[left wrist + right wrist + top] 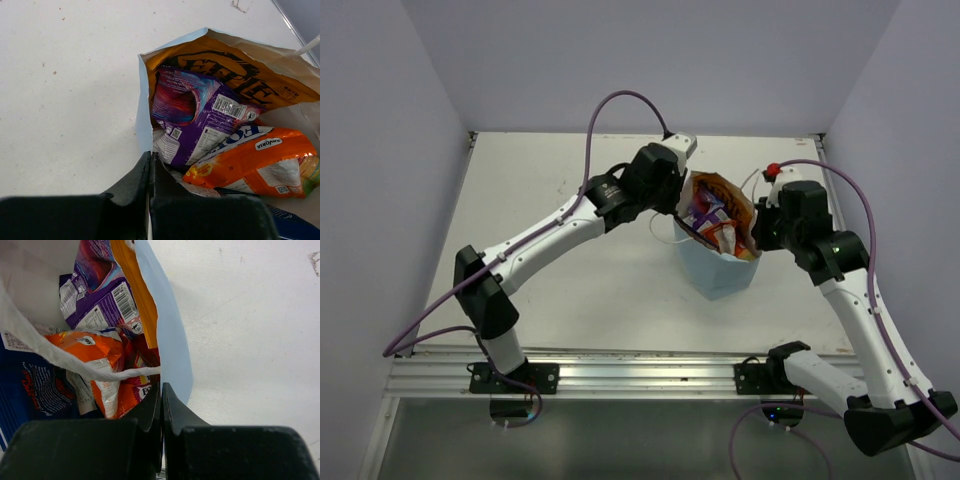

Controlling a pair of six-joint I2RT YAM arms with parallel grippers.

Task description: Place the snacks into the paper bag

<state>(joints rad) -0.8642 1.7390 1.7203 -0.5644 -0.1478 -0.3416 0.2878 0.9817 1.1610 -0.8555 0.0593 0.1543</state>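
From above, the paper bag point(718, 268) stands upright on the white surface point(560, 290) between my two arms, its mouth open and the snacks packed inside. My left tool point(681, 207) sits at the bag's left rim and my right tool point(757, 233) at its right rim.

At my left wrist, my left tool point(150, 156) is closed, its jaws pressed together on the bag's light blue edge point(143, 107). Inside, the orange Kettle bag point(230, 75) lines the far wall. The purple-white packet point(195, 117) lies in front of it, with the orange-white packet point(255, 162) beside that.

At my right wrist, my right tool point(161, 388) is likewise pinched shut on the bag's blue wall point(170, 340). The purple-white packet point(95, 295), orange-white packet point(95, 352), red packet point(142, 371) and blue Burts bag point(30, 390) crowd the inside.
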